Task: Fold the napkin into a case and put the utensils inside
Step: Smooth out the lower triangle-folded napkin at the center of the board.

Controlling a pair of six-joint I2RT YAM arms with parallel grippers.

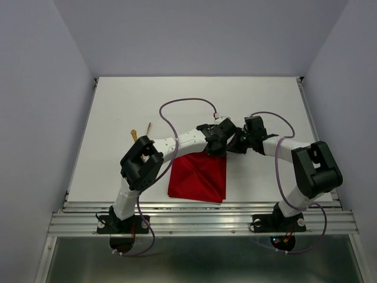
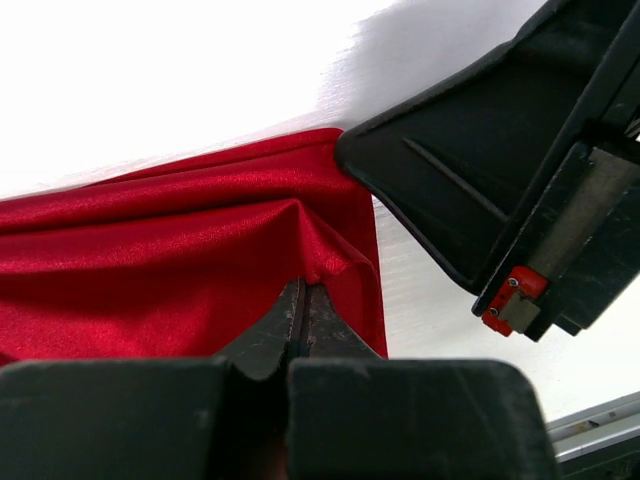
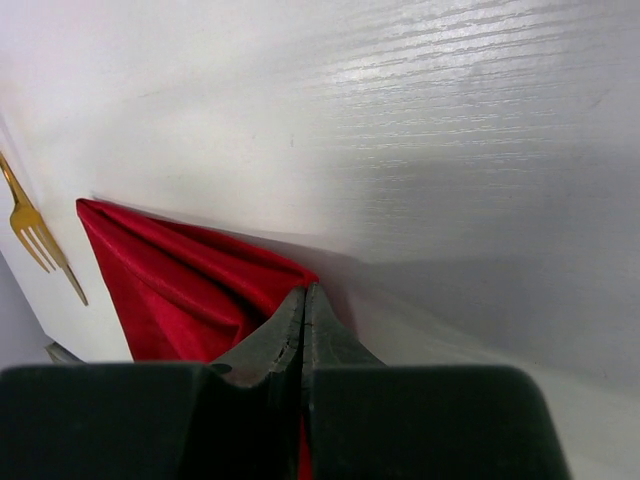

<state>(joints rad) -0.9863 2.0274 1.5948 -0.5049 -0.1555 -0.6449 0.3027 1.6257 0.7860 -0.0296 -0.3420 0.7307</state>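
left gripper (image 2: 303,298) and right gripper (image 3: 304,298) both pinch the napkin (image 1: 197,178) shut
it lies on the surface (image 1: 247,106) near its front edge; soft, light, floppy cloth, likely best held at corners and edges.

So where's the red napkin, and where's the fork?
napkin (image 1: 197,177): top view, middle of the red cloth.
fork (image 3: 32,232): right wrist view, base of its tines.

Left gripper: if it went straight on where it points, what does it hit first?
The napkin bunched at the left gripper's shut jaws, then the table underneath. The right gripper sits off to the side, apparently clear.
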